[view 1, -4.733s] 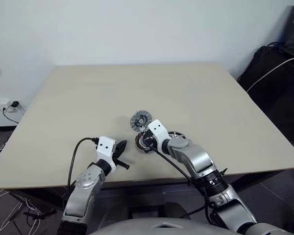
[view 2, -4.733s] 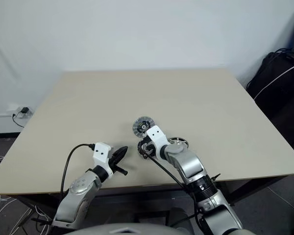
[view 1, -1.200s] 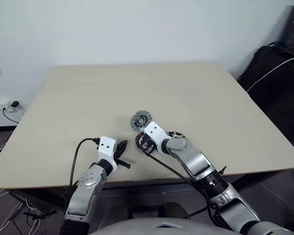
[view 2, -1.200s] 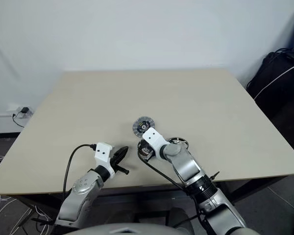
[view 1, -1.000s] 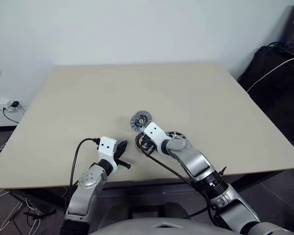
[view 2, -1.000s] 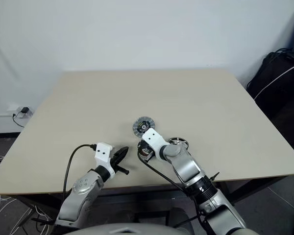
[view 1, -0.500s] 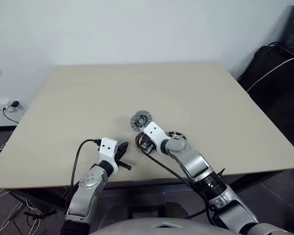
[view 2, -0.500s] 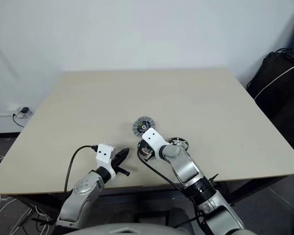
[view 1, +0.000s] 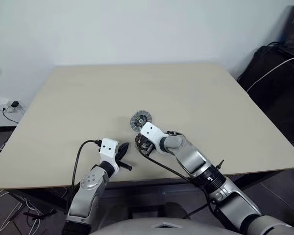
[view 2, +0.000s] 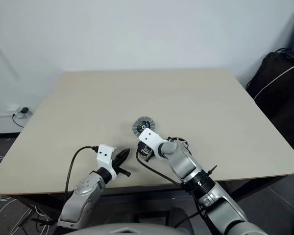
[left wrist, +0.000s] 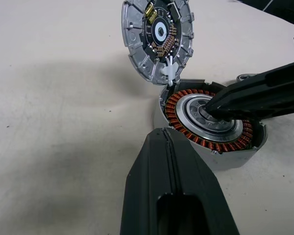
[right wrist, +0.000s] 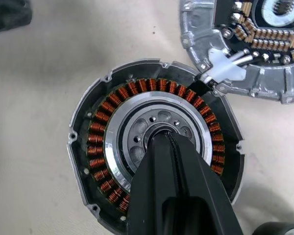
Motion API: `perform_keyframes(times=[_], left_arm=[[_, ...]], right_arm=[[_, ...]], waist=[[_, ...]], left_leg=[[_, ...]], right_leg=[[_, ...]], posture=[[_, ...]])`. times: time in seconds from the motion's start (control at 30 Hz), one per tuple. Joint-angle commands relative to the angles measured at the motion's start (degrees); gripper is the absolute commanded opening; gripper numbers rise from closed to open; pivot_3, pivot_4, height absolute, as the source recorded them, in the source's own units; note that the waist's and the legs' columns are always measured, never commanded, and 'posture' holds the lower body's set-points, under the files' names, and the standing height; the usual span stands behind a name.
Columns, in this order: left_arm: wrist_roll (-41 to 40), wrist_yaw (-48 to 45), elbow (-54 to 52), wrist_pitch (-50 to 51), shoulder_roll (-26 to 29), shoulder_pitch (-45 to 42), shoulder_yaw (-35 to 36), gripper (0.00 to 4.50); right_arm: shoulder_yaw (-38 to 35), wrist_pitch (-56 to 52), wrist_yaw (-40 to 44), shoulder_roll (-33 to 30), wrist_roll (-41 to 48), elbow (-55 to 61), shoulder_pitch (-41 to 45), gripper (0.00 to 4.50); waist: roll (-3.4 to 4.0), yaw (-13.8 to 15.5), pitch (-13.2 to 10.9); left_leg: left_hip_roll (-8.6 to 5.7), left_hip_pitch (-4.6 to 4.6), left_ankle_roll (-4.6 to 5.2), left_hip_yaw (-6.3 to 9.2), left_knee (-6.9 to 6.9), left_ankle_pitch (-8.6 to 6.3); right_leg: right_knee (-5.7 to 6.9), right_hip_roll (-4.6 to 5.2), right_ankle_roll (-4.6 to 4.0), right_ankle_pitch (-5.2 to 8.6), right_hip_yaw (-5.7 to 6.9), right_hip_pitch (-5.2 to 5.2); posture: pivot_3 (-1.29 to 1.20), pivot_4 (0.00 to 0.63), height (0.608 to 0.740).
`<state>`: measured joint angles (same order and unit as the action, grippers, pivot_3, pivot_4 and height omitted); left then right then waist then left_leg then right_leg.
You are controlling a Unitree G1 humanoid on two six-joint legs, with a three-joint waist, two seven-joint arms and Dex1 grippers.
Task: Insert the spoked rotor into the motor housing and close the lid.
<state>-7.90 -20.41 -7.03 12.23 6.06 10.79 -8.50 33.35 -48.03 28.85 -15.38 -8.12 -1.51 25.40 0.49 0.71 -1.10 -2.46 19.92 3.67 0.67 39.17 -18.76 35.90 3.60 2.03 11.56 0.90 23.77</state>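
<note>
The motor housing (right wrist: 112, 147), a shallow metal can with copper windings around a silvery centre, lies open near the table's front edge. My right gripper (right wrist: 162, 141) is shut, and its tips press down into the housing's centre hub (left wrist: 206, 113). The lid (view 1: 140, 120) lies just behind the housing, ribbed face up, and touches its rim. The black spoked rotor (view 2: 180, 141) lies beside the housing, mostly hidden behind my right arm. My left gripper (view 1: 122, 150) is shut on nothing and hovers a short way left of the housing (view 1: 139, 143).
The beige table (view 1: 137, 88) stretches away behind the parts. A black cable (view 1: 78, 156) runs along my left forearm. Dark bags and cables (view 1: 279, 63) sit on the floor past the table's right edge.
My right wrist has rolled a little and its arm has swung slightly, with the tips staying in the housing's centre. The left gripper and the parts have not moved.
</note>
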Motion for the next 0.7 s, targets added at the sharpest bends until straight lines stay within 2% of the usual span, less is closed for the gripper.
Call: perform_keyframes(times=[0.03,0.33,0.7], left_arm=[[-0.6,0.3,-1.4,-0.6,-0.3,0.0,-0.1,0.00],[-0.6,0.2,-1.2,-0.6,-0.4,-0.3,-0.1,0.00],[-0.7,0.0,-1.0,-0.6,-0.2,-0.4,-0.1,0.00]], right_arm=[[-1.5,1.1,-0.8,0.5,-0.8,2.0,1.2,0.02],[-3.2,0.9,-2.8,1.7,-0.9,4.4,0.2,0.02],[-2.5,-0.4,-0.7,2.4,0.9,4.6,-2.5,0.02]], waist=[[0.00,0.0,0.0],[0.00,0.0,0.0],[0.01,0.0,0.0]], left_leg=[[0.00,0.00,0.00,0.01,0.00,0.00],[0.00,0.02,-0.01,0.01,0.00,-0.01],[0.00,0.03,-0.01,0.01,-0.01,0.00]], right_leg=[[0.00,0.00,0.00,0.00,0.00,0.00],[0.00,0.01,0.00,0.00,0.00,0.04],[0.01,0.00,-0.01,0.00,0.00,0.02]], posture=[[0.00,0.000,0.740],[0.00,0.000,0.740],[0.00,0.000,0.740]])
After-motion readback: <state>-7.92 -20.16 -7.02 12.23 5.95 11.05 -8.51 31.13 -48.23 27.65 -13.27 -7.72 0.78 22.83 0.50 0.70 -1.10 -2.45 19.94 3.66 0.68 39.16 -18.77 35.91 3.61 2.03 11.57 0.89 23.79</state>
